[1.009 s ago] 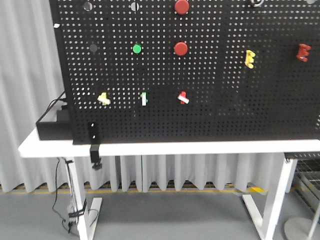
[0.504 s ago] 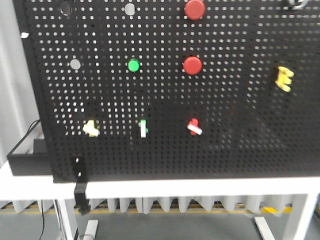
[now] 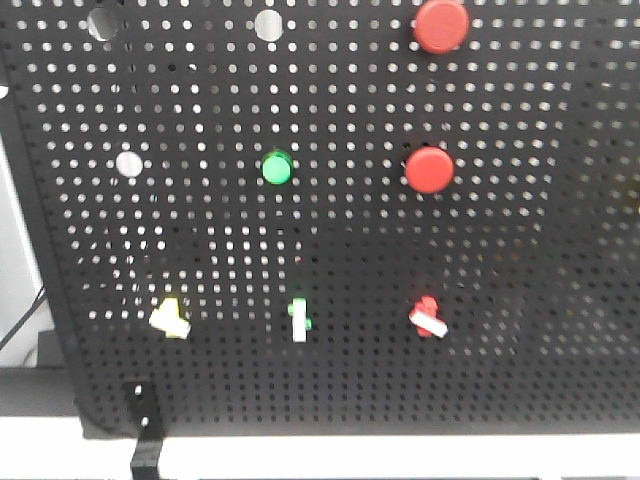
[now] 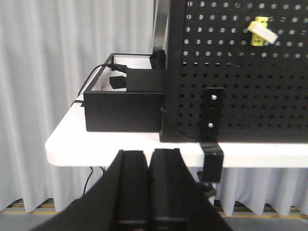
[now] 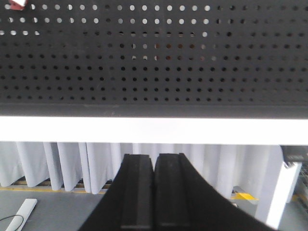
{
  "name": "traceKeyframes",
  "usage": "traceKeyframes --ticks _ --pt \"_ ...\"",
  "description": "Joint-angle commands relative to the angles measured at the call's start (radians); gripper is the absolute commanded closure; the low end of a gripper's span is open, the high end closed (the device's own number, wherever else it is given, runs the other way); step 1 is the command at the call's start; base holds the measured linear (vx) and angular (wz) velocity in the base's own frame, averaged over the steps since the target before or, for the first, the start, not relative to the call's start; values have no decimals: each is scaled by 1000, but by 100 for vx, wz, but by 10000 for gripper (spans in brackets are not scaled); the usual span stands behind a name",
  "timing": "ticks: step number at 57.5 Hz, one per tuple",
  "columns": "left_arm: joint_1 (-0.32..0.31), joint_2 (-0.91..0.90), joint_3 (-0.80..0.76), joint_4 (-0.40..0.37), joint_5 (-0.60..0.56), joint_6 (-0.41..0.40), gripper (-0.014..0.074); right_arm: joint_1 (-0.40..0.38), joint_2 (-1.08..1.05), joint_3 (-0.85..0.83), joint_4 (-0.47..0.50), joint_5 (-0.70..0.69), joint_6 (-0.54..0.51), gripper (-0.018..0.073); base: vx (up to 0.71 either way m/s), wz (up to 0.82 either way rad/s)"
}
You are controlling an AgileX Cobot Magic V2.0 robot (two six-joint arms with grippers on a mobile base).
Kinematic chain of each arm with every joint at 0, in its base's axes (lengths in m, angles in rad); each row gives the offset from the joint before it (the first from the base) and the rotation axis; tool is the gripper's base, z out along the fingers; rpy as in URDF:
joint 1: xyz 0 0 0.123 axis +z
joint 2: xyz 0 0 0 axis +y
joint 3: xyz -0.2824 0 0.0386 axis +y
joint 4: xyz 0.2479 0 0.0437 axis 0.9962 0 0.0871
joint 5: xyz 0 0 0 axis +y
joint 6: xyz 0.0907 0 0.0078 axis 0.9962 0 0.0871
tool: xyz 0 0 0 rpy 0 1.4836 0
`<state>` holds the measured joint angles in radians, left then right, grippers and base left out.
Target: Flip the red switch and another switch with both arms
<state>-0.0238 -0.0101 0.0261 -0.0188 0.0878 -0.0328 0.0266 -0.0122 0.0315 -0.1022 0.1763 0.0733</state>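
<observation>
The red switch (image 3: 429, 316), a small toggle with a white lever on a red base, sits low on the black pegboard (image 3: 520, 250) in the front view; a sliver of it shows at the top left corner (image 5: 19, 4) of the right wrist view. The yellow switch (image 3: 169, 317) is at the same height, further left, and appears upper right (image 4: 261, 31) in the left wrist view. My left gripper (image 4: 149, 156) is shut, empty, below and left of the yellow switch, short of the table edge. My right gripper (image 5: 154, 159) is shut, empty, below the table edge. Neither arm shows in the front view.
Between the two switches stands a straight white toggle with a green tint (image 3: 298, 319). Above are a green button (image 3: 277, 168) and two round red buttons (image 3: 429, 170). A black box (image 4: 124, 98) with cables sits on the white table (image 4: 106, 147) left of the board; a clamp bracket (image 4: 212, 139) grips the table edge.
The front view has closed in on the pegboard: switches and buttons appear larger and lower in frame, and the table legs and floor have dropped out of view.
</observation>
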Motion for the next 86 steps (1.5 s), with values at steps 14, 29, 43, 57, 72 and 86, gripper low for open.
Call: traceKeyframes --ticks 14,29,43,57,72,86 --pt "0 -18 20 -3 -79 -4 594 -7 -10 5 -9 -79 -7 566 13 2" --pt "0 -18 20 -3 -79 -4 594 -7 -10 5 -9 -79 -7 566 4 0" --pt "0 -18 20 -3 -79 -4 594 -7 -10 5 -9 -80 -7 566 0 0" --pt "0 -18 19 -2 -166 -5 594 -7 -10 5 -9 -106 -7 566 0 0" --pt "0 -18 6 -2 -367 3 594 -7 -10 -1 -5 -427 -6 566 0 0" --pt "0 13 -239 26 -358 7 594 -7 33 -257 0 -343 1 566 0 0"
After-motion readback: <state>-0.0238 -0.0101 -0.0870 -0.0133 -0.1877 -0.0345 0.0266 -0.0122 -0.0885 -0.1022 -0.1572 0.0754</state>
